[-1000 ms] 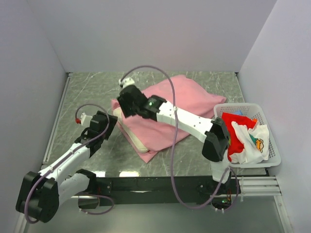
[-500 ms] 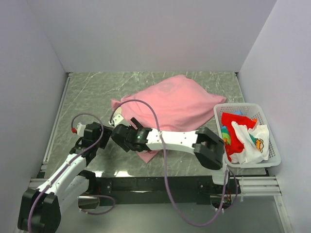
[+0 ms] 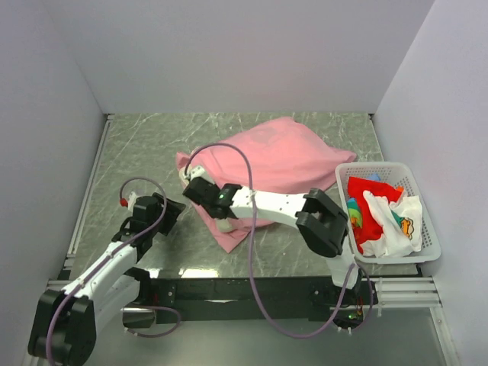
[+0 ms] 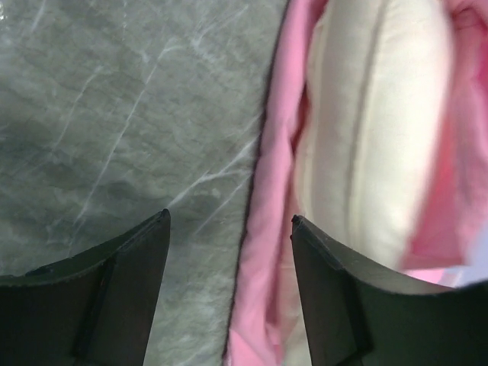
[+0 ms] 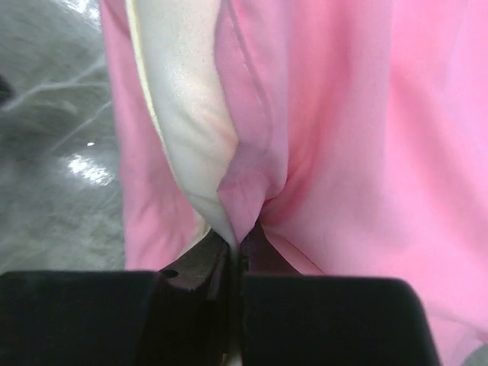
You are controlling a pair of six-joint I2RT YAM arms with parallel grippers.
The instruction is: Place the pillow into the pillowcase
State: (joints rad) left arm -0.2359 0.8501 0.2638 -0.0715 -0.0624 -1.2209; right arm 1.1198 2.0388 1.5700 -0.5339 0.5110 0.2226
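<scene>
Left gripper (image 4: 229, 221): wide open, holding nothing, low over the table (image 4: 91, 114), just beside the pillowcase (image 4: 267, 229) edge.
Right gripper (image 5: 238, 242): squeezed tight on a pink fold of the pillowcase.
Pillow (image 4: 366, 137): tucked inside the pillowcase, with its cream side peeking out at the opening.
Pillowcase: lies puffy in the middle of the table.

The pillowcase (image 3: 278, 156) is pink and a little shiny. The pillow (image 4: 374, 130) is plain cream. The counter (image 3: 137, 149) is dark grey-green with thin white lines, like marble. The left pincer (image 4: 229, 221) and the right pincer (image 5: 236, 248) are black. The left arm (image 3: 107, 263) and the right arm (image 3: 267, 204) are white with black parts. The cable (image 3: 250, 259) is purple. The basket (image 3: 427, 229) is white. The red cloth (image 3: 370, 202) is bright red all over. The white cloth (image 3: 396, 217) has an orange and green print. The walls (image 3: 244, 53) are pale grey-white.
</scene>
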